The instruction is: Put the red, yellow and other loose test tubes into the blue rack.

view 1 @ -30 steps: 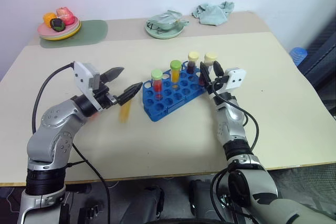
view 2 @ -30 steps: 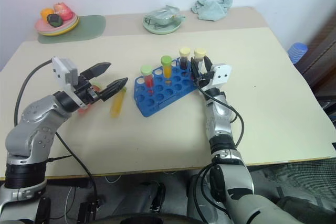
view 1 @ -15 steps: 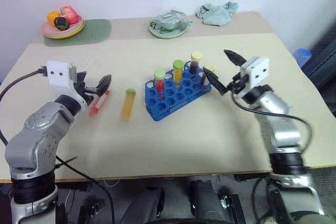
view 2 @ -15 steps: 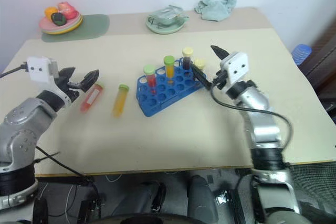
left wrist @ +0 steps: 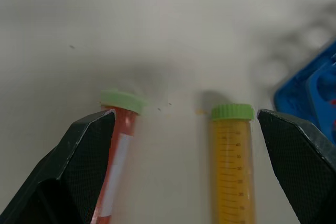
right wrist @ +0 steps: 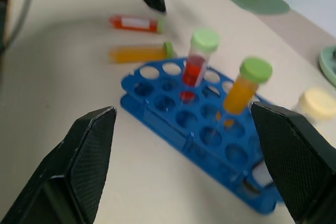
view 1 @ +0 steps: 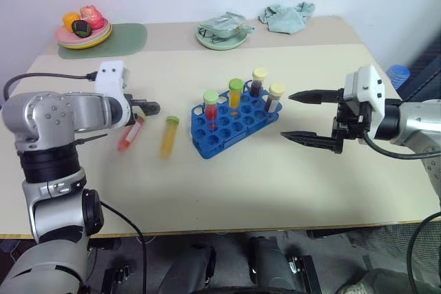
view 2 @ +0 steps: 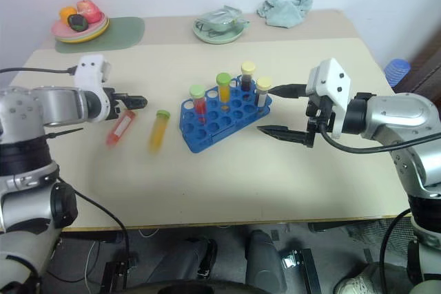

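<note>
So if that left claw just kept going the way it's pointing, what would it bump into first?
Probably the table, between the two loose tubes. In the left wrist view the open left gripper straddles the red tube and the yellow tube, angled downward. Depth is hard to judge.

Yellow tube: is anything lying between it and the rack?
Nothing visible. The yellow tube lies flat with bare table between it and the rack. The red tube lies on its far side, under the open left claw.
</note>
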Controlling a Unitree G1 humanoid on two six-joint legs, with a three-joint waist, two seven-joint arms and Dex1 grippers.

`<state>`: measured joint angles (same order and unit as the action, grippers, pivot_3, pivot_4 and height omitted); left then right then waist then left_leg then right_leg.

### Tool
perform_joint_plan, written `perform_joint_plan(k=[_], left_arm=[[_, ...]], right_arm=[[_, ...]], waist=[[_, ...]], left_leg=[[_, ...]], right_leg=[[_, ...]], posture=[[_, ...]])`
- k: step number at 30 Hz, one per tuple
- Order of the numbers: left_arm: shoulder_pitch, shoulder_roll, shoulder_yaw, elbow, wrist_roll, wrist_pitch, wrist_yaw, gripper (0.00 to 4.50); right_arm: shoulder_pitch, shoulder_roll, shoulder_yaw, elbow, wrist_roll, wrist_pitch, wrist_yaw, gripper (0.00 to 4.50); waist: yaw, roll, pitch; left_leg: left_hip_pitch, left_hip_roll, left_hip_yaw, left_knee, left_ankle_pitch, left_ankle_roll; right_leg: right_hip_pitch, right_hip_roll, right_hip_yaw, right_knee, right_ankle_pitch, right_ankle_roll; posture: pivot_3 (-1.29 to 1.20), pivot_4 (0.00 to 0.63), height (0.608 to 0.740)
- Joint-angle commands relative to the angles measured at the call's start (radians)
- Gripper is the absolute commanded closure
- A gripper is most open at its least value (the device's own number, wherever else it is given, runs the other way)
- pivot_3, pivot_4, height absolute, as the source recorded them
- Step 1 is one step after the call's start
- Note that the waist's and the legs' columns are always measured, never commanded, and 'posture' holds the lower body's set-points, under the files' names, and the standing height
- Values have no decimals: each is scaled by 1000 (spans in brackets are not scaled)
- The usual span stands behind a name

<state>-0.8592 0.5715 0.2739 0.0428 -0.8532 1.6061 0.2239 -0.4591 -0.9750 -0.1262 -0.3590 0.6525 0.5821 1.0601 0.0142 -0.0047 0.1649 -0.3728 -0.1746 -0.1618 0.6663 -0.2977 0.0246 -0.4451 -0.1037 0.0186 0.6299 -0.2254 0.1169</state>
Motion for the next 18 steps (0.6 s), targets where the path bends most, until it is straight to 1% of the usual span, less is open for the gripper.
perform_joint_plan(k=[1, 5, 9, 15, 18], left_arm=[[-54, 15, -34, 93, -124, 8, 143, 48], [-88, 16, -87, 184, -237, 8, 269, 48], [-135, -16, -105, 247, -319, 8, 357, 48], [-174, -42, -122, 333, -388, 8, 466, 48], [-192, -48, -148, 380, -371, 8, 503, 48]], right_arm=[[-16, -38, -12, -16, 15, 15, 48, 361], [-8, -40, -18, -14, 12, 20, 67, 361], [13, -33, -24, -33, 6, 19, 63, 361], [43, -33, -43, -59, 14, 26, 49, 361], [56, -30, -53, -73, 19, 31, 34, 361]], waist=[[2, -1, 0], [2, -2, 1], [1, -2, 1], [-2, -2, 1], [0, -2, 1]], left_leg=[[0, 0, 0, 0, 0, 0], [-1, 0, 0, 1, 0, 0], [-1, 0, 0, 1, 0, 0], [-1, 0, 1, 1, 0, 0], [-1, 0, 1, 1, 0, 0]], right_leg=[[0, 0, 0, 0, 0, 0], [0, 0, 0, 0, 0, 0], [0, 0, 0, 0, 0, 0], [-1, -1, 1, 1, 0, 0], [-1, 0, 1, 1, 0, 0]], posture=[[0, 150, 740], [0, 150, 740], [0, 150, 740], [0, 150, 740], [0, 150, 740]])
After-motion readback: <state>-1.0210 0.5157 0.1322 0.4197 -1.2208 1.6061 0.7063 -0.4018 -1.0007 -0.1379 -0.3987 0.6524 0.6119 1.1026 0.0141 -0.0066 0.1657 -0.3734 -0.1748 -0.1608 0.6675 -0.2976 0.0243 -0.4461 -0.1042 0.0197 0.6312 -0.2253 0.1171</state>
